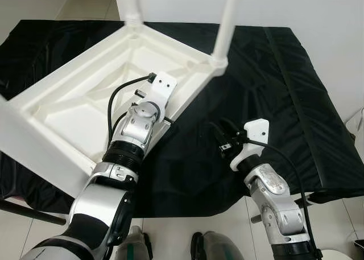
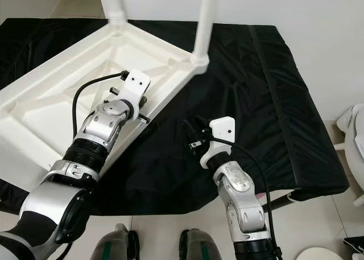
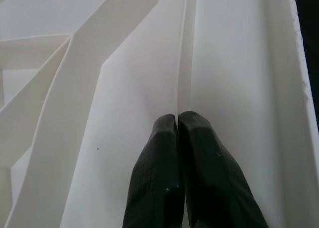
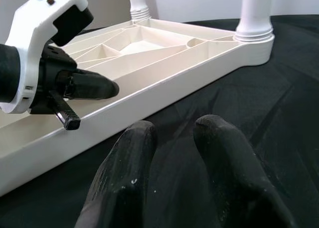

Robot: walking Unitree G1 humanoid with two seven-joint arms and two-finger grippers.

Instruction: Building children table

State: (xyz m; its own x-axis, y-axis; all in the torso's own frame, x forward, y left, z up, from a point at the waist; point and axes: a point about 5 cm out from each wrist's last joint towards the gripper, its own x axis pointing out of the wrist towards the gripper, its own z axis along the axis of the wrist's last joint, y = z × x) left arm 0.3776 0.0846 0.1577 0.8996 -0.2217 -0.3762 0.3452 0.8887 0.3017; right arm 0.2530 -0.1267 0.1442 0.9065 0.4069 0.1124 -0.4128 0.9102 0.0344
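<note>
A white plastic children's table [image 1: 74, 100] lies upside down on a black cloth [image 1: 267, 83], its ribbed underside facing up. Two white legs [image 1: 132, 4] [image 1: 227, 21] stand in its far corners. My left gripper [image 3: 178, 119] reaches down inside the underside near the right-hand rim [image 1: 190, 92], shut, its tips in the air. The left gripper [image 4: 94, 86] also appears in the right wrist view, just over the rim. My right gripper [image 4: 177, 133] hovers low over the cloth beside that rim, open with nothing between its fingers [image 2: 193, 132].
The black cloth covers a low platform whose front edge [image 1: 227, 211] runs just before my feet [image 1: 216, 246]. A white wall [image 1: 296, 4] stands behind. A white object [image 2: 352, 129] sits on the floor at the far right. Bare cloth spreads to the right of the table.
</note>
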